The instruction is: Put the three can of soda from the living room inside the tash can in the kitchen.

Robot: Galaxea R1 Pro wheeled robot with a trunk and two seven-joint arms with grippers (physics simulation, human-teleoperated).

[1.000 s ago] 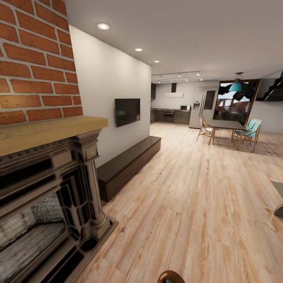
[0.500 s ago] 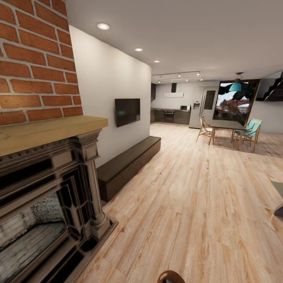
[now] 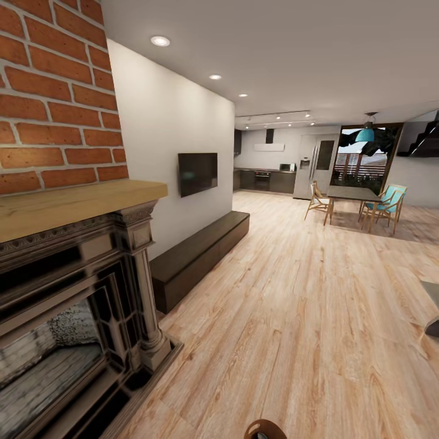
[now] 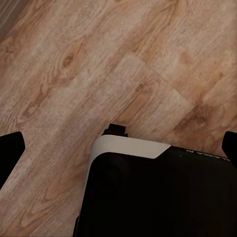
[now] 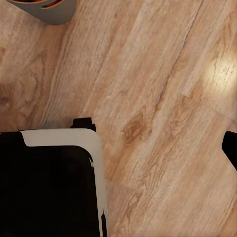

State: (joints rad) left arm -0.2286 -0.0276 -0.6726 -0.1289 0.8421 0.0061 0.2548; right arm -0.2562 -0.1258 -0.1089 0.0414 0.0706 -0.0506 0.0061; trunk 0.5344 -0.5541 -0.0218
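Note:
No can of soda is in view, and I cannot pick out the tash can. I stand in the living room beside the brick chimney [image 3: 58, 97] and dark fireplace [image 3: 79, 305]. The kitchen [image 3: 265, 178] lies far ahead, with dark cabinets and a steel fridge [image 3: 306, 175]. My left gripper [image 4: 118, 148] hangs over the wood floor, open, its black fingertips [image 4: 10, 153] wide apart with nothing between them. My right gripper [image 5: 118, 148] is also open and empty; one fingertip [image 5: 230, 148] shows at the picture's edge.
A low dark bench [image 3: 198, 253] and a wall TV [image 3: 197, 173] line the left wall. A dining table [image 3: 353, 194] with chairs stands far right. A brown round rim [image 3: 266, 429] peeks in below. A grey container [image 5: 47, 10] with something orange inside sits on the floor by my base [image 5: 49, 182].
Only the scene behind the far glass door flickers. The room, the camera and both arms hold still.

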